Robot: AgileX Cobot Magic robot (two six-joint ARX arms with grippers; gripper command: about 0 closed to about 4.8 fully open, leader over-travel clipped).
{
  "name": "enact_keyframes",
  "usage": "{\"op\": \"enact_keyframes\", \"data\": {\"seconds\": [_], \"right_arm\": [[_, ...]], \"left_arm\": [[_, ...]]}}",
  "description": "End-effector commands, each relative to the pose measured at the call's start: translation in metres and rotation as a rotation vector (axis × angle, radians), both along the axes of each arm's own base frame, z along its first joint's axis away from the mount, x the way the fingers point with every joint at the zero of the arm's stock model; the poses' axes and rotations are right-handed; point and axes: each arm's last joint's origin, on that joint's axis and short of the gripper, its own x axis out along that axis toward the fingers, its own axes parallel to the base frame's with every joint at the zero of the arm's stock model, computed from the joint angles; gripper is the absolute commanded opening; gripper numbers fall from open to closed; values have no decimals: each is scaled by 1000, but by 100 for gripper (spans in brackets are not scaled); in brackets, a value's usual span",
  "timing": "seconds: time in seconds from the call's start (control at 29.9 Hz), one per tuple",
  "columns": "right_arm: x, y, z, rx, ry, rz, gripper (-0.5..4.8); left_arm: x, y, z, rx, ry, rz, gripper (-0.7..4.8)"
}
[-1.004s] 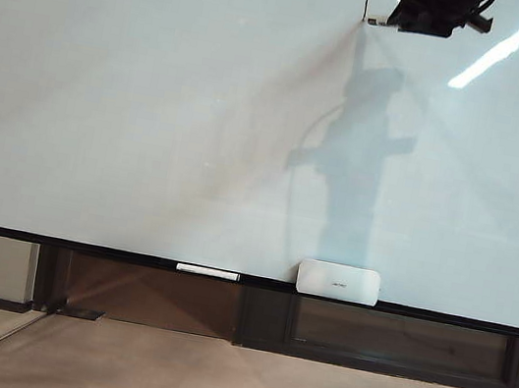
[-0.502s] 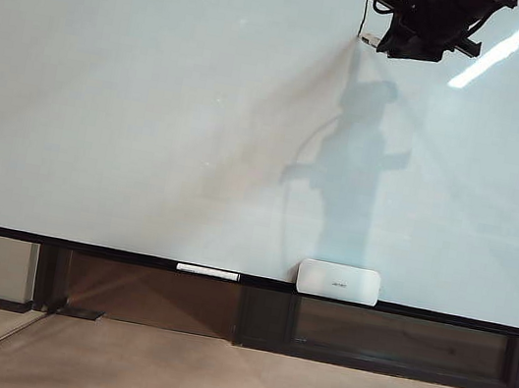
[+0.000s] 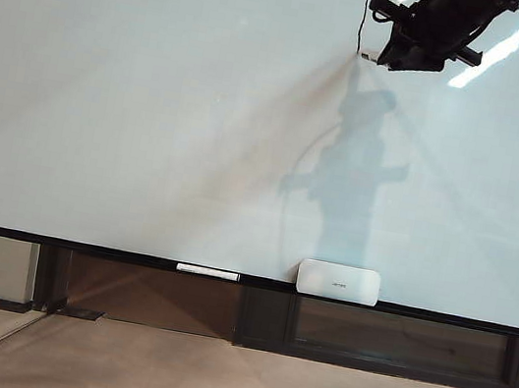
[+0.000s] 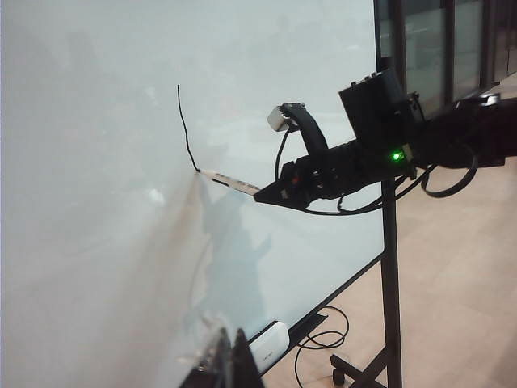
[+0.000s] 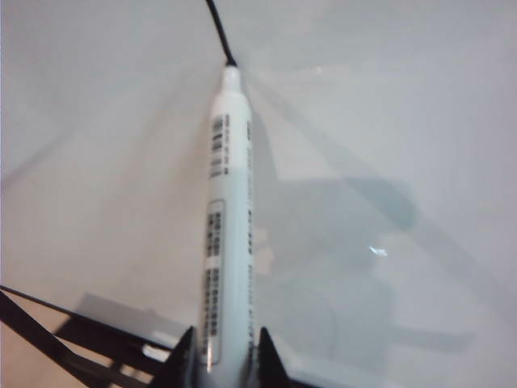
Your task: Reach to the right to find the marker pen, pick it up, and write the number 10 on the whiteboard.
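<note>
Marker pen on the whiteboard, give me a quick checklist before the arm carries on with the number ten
1. Right gripper shut on marker pen: ok.
2. Pen tip on whiteboard at the stroke's lower end: ok.
3. Vertical stroke drawn, one thin line: ok.
4. Zero drawn: not ok, none visible.
5. Board to the right of the stroke unmarked: ok.
6. Left gripper low, away from the pen: ok; open or shut: cannot tell.

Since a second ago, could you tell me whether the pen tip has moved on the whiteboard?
Yes. Held by the right gripper, the marker pen has slid down the whiteboard, lengthening the vertical stroke, nearer the white box.
</note>
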Motion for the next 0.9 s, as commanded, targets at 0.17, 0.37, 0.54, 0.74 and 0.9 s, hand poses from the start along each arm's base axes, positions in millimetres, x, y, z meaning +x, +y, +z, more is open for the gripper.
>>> {"op": "enact_keyframes", "data": {"seconds": [0.17, 0.37, 0.54, 0.74, 0.9], "right_arm": [[-36, -6, 44, -35, -105, -31, -3], [-46, -9, 60, -24, -168, -34, -3], [-47, -9, 67, 8, -213, -58, -3], [-47, -10, 72, 17, -258, -69, -3], [-47, -11, 77, 27, -300, -86, -3]], "left_arm": [[-2, 0, 3, -11, -7, -22, -6], [-3, -1, 3, -17, 2, -83, -6], [-5, -2, 3, -13, 4, -119, -6], [-5, -2, 3, -14, 6, -134, -6], [-5, -2, 4, -10, -5, -136, -6]]}}
